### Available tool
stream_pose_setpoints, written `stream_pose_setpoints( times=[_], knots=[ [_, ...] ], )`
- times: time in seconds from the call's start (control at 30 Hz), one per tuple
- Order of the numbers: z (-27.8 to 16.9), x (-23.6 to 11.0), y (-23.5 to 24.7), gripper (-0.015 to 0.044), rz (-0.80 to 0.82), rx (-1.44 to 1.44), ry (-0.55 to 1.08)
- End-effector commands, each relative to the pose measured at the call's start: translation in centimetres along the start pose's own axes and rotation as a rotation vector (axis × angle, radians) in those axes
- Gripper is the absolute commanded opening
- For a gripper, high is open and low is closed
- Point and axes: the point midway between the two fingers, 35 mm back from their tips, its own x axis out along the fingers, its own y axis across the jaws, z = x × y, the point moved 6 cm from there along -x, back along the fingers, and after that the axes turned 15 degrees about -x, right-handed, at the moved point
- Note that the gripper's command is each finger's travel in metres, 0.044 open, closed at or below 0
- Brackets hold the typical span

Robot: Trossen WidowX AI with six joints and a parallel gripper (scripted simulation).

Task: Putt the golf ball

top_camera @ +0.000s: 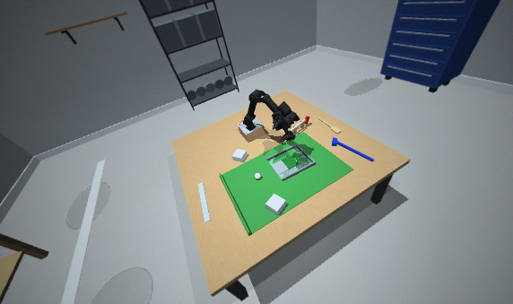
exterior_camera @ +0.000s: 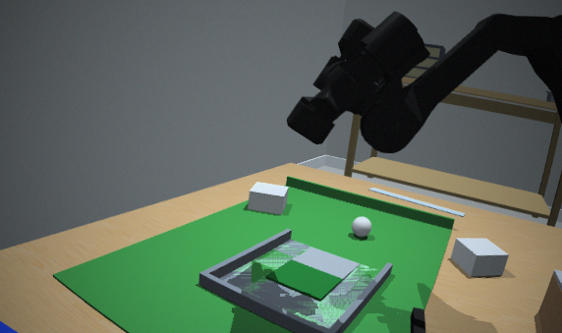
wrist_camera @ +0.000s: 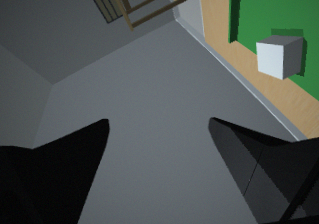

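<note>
From the left of the top view, the golf ball [top_camera: 257, 176] sits on the green mat [top_camera: 314, 180], apart from the white blocks, one [top_camera: 239, 155] off the mat's edge and one [top_camera: 275, 204] on it. Right of the ball stands the raised green [top_camera: 291, 162], a grey-framed platform with a ramp facing the ball. Above it the gripper [top_camera: 287, 133] hangs near the red putter [top_camera: 301, 125], which lies on the table [top_camera: 215, 252] just off the mat's far edge, red head to the right and pale shaft running left toward the arm; whether the claw touches it cannot be told at this size. The wrist view shows the fingers spread wide with only wall between them, so the claw is released and holds nothing. Further right lie a wooden stick [top_camera: 329, 125] and a blue putter [top_camera: 352, 149], both to be left alone. The red putter looks stiff, slim and light, likely to swivel in the jaws if pinched near one end; a hold across the shaft, well back from the head, seems soundest for steering the face at the ball.
</note>
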Motion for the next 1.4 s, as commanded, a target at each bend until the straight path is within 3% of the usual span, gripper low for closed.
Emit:
stream_pose_setpoints(
  times=[0.0, 0.33, 0.67, 1.07, 1.37],
  knots=[
    [-0.1, 0.0, 0.0, 0.0426, 0.002, -0.021, 0.008],
    [-4.0, -2.8, -2.0, 0.0440, 0.204, -1.175, 0.472],
    [-3.0, -8.3, -7.3, 0.0440, 0.675, -2.194, 1.139],
    [2.2, -12.4, -10.6, 0.0440, 1.247, -2.563, 1.761],
    [8.4, -15.6, -11.3, 0.0440, 1.888, -2.378, 2.364]
  ],
)
